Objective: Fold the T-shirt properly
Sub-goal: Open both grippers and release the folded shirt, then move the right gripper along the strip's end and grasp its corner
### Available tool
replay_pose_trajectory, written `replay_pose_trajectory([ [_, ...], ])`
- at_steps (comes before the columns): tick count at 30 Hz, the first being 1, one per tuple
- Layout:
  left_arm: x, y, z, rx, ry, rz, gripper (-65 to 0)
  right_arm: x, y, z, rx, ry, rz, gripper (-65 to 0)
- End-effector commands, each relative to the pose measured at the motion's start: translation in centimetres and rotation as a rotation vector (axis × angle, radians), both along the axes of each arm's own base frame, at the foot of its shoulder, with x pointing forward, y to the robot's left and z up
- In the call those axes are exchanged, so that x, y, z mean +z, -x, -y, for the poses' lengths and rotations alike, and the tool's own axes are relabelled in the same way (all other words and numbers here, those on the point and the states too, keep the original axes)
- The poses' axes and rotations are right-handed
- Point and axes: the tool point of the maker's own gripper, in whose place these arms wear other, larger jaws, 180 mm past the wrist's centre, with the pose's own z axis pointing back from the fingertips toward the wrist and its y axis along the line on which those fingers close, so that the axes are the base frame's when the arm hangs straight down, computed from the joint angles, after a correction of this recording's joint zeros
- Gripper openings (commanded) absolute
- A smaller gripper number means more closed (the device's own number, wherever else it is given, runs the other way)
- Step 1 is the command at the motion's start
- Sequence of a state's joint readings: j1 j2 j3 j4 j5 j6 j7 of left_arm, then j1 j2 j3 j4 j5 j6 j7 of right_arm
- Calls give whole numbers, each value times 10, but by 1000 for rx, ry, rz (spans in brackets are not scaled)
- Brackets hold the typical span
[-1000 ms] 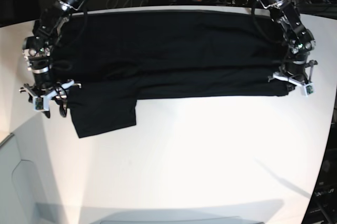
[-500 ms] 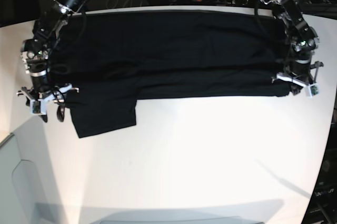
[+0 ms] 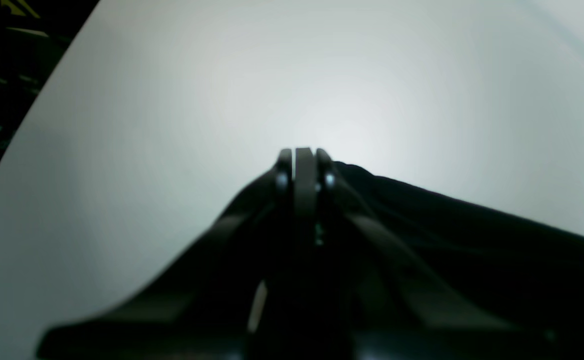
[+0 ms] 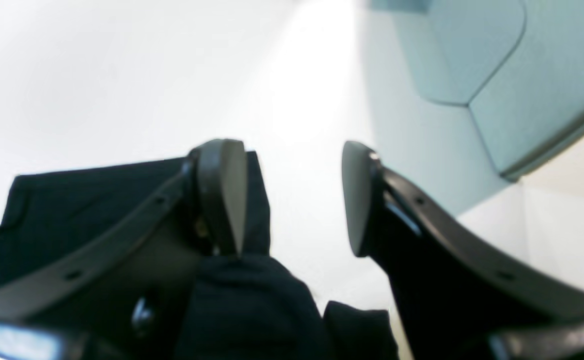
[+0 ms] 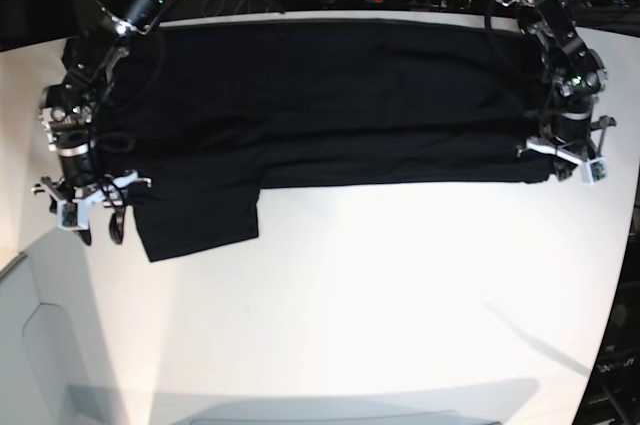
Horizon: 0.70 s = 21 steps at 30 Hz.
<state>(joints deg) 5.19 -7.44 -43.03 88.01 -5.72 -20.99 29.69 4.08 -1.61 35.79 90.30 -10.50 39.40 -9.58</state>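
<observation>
Your white table [image 5: 380,295] carries the T-shirt [image 5: 330,95] along its far edge, spread wide from side to side. You see only plain black cloth; no print or tag shows. The fabric is doubled into a long band, with a fold line running across it and shallow wrinkles toward the sleeve end. One short sleeve [image 5: 195,220] sticks out from the band's near edge toward the table's middle, lying flat.

Your left gripper [image 5: 570,171] sits at the band's near corner, at the table's edge; in the wrist view its jaws are pressed together at the cloth's corner, but you cannot tell whether fabric is pinched between them.

Your right gripper [image 4: 294,195] stands beside the sleeve, jaws wide apart, bare table between them; one finger overlaps the sleeve's edge, nothing gripped.
</observation>
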Motion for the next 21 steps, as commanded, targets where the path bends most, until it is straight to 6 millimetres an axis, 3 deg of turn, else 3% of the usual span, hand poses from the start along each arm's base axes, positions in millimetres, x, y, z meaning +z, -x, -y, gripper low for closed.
replay_pose_trajectory([
  [1, 14, -7, -6, 2, -21, 49, -613, 17, -5, 0, 14, 6, 59, -335],
  [5, 8, -6, -6, 7, -4, 39, -436, 16, -5, -1, 14, 4, 57, -335],
  [7, 3, -5, -6, 10, 5, 29, -380, 16, -5, -1, 14, 4, 57, -335],
  [21, -24, -12, -1, 18, 77, -12, -400, 14, -4, -1, 14, 3, 52, -335],
])
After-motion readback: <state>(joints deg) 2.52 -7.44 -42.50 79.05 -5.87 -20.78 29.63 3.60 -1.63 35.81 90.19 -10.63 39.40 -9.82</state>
